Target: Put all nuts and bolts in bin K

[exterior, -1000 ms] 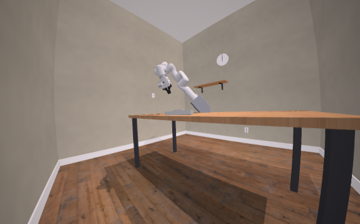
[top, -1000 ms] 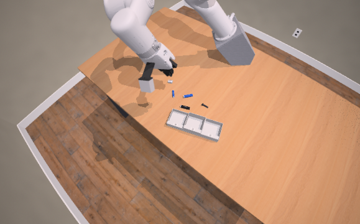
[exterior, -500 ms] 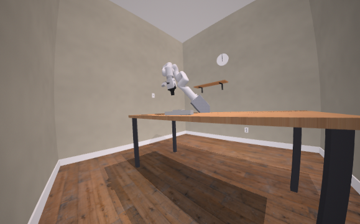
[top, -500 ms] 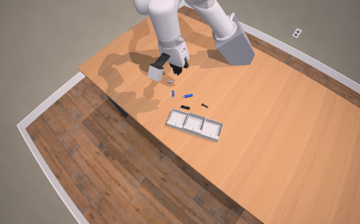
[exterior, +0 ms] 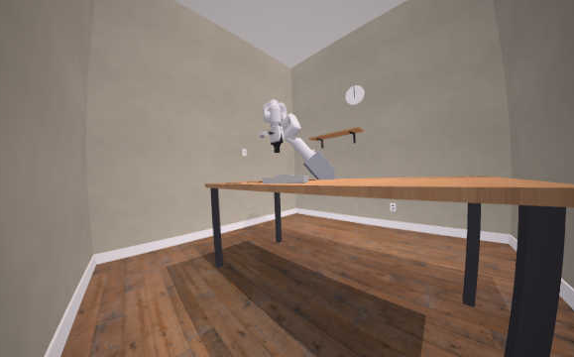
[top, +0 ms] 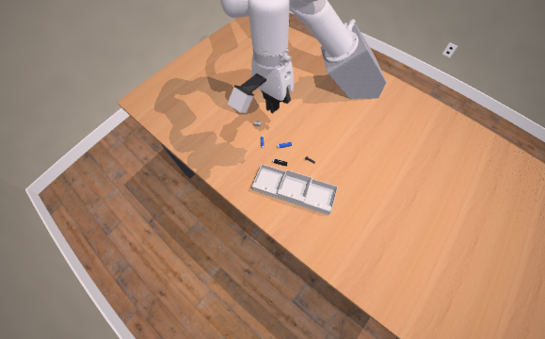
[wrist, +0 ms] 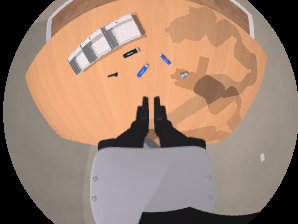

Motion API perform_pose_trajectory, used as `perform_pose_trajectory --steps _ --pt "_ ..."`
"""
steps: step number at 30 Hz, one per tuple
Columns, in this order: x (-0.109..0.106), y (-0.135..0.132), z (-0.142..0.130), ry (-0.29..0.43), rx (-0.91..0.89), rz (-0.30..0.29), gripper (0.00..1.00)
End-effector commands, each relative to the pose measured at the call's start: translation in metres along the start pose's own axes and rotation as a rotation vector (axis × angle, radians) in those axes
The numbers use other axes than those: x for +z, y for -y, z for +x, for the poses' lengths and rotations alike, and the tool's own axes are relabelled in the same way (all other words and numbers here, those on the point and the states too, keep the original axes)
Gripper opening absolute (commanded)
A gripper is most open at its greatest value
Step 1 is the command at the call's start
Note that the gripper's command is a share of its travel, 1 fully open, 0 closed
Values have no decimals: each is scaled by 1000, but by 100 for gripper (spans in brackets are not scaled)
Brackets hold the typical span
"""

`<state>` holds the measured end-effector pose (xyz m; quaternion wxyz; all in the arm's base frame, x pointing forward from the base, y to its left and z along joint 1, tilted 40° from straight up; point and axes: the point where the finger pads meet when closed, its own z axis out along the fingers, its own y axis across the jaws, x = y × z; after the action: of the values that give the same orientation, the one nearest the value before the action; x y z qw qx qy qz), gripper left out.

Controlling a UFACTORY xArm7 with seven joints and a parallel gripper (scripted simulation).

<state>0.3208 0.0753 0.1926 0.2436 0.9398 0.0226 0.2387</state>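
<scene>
With its black fingers drawn nearly together and nothing between them, the gripper (top: 272,104) hangs clenched and empty, high above the wooden table (top: 418,155), pointing down at the boards. Just below it in the top view lies a small silver nut (top: 257,123), too small to give a long axis. A little further on there's a short blue piece (top: 262,141) lying almost straight toward the bins, and beside it a longer blue piece (top: 284,144) turned crosswise, its length running roughly along the tray's long side; what these two are, I can't tell. Closer to the tray, a black piece with a pale tip (top: 280,162) lies along the tray's edge, just beside it, and a small black bolt (top: 310,160) sits apart to its right, angled slightly. Then the three-compartment grey bin tray (top: 330,201), flat on the table; any letter marks are too small to read. Nothing in the compartments that I can make out. The arm's grey base (top: 359,75) stands well behind.
</scene>
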Motion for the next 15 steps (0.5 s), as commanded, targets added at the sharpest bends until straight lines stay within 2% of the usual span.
perform_pose_trajectory --steps 1,10,13,15 --pt "5 4 6 -4 -49 0 7" --pt "54 34 54 -5 -353 0 7" --pt "68 42 67 -5 -364 0 7" --pt "68 42 67 -5 -364 0 7"
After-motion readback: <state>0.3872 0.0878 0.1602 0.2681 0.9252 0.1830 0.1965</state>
